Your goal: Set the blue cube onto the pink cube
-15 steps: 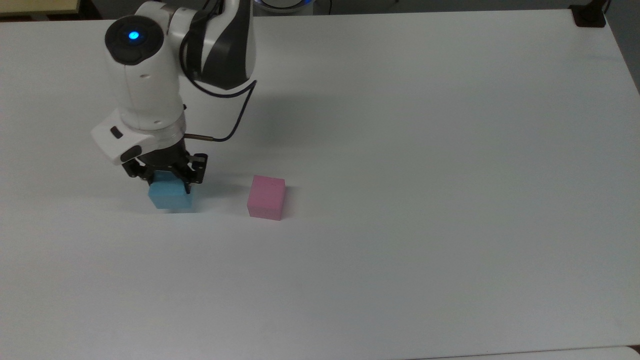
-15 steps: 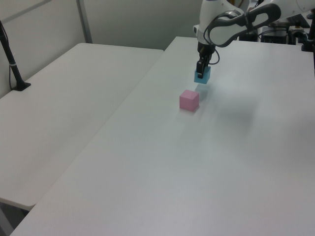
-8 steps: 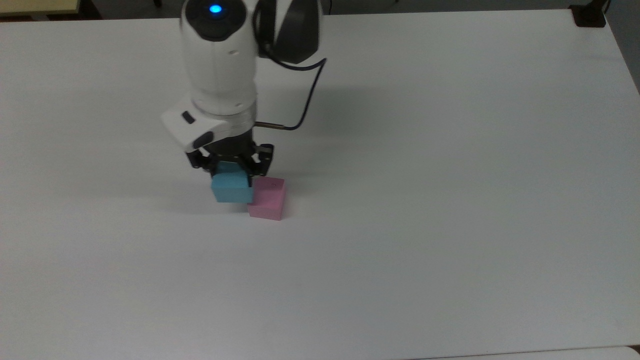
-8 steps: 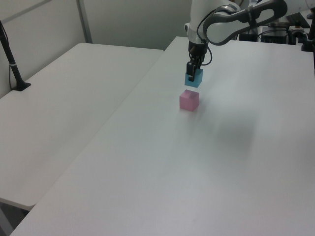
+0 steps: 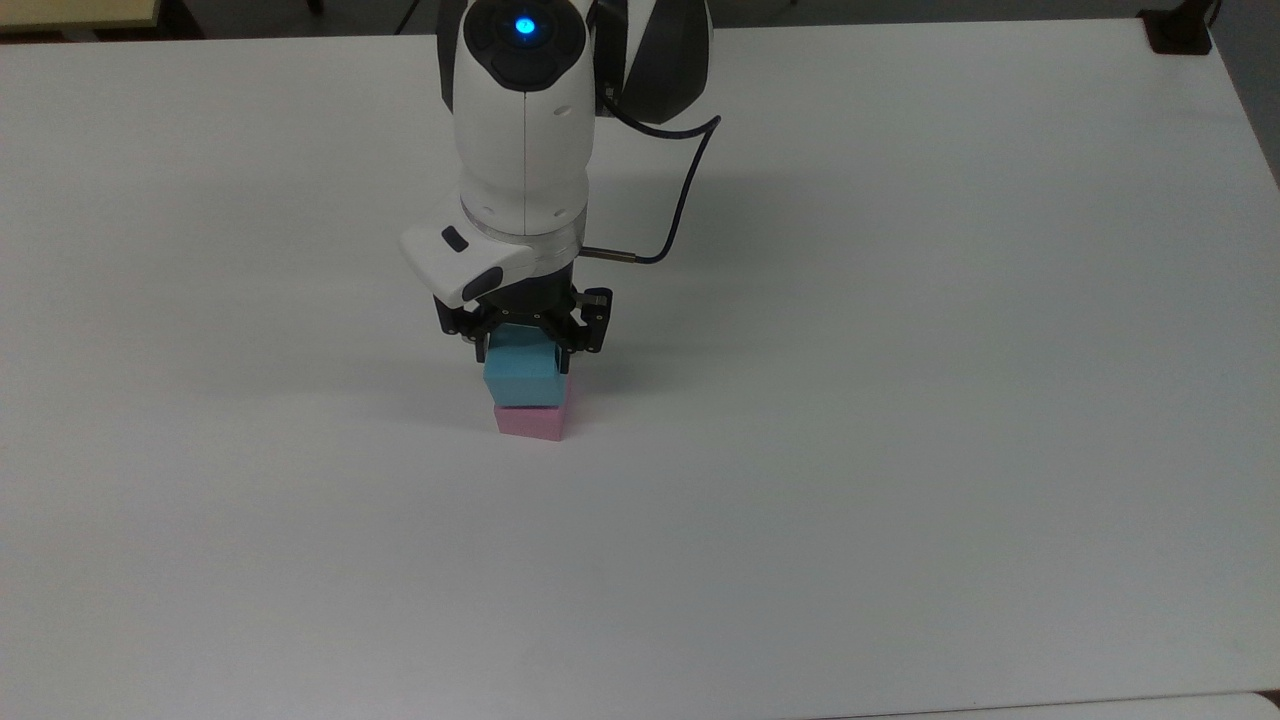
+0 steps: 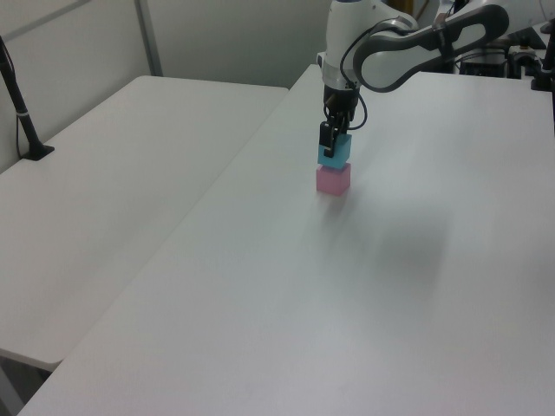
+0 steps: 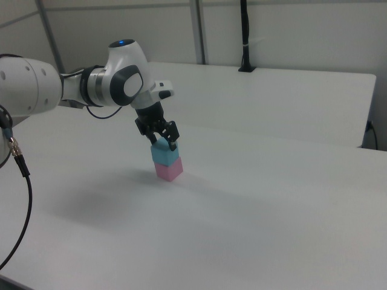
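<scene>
The blue cube point(image 5: 523, 377) point(image 6: 335, 152) point(image 7: 164, 154) sits directly above the pink cube point(image 5: 530, 423) point(image 6: 333, 180) point(image 7: 169, 170), their edges nearly lined up; whether it rests on it or hovers just above I cannot tell. My gripper point(image 5: 525, 350) point(image 6: 333, 141) point(image 7: 163, 144) points straight down and is opening around the blue cube, its black fingers beside two opposite sides. Only the lower front of the pink cube shows in the top view; the blue cube covers the rest.
The white table point(image 5: 900, 400) spreads wide on all sides of the stack. A black post point(image 6: 19, 104) point(image 7: 244, 36) stands on a second white table point(image 6: 104, 191) beside it. A dark clamp point(image 5: 1178, 30) sits at the far right corner in the top view.
My gripper carried the blue cube from the top view's left over to the pink cube; it now stands right above it instead of beside it.
</scene>
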Motion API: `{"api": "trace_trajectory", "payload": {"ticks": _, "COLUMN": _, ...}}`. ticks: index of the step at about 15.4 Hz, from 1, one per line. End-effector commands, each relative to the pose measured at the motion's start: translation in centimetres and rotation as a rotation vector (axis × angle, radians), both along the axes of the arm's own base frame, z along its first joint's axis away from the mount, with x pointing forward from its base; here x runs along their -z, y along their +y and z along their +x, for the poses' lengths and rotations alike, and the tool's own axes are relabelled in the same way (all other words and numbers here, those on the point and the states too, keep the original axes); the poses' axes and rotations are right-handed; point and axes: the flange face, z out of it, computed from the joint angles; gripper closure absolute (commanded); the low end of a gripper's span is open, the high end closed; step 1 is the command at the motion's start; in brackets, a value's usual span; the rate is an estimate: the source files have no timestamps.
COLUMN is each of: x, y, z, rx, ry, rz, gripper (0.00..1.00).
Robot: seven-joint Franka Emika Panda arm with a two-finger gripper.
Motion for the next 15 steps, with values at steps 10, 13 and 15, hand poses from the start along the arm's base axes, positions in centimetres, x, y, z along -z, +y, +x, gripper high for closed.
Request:
{"api": "trace_trajectory", "payload": {"ticks": 10, "x": -13.9, "y": -0.5, "z": -8.0, "rx": 0.024, "ry": 0.11, "rz": 0.023, "gripper": 0.0}}
{"api": "trace_trajectory", "payload": {"ticks": 13, "x": -16.9, "y": -1.7, "z": -11.1, "rx": -0.012, "ry": 0.15, "rz": 0.03, "gripper": 0.0}}
{"api": "trace_trajectory", "payload": {"ticks": 15, "x": -18.2, "y": -2.4, "z": -12.5, "rx": -0.022, "ry": 0.16, "rz": 0.038, "gripper": 0.0}}
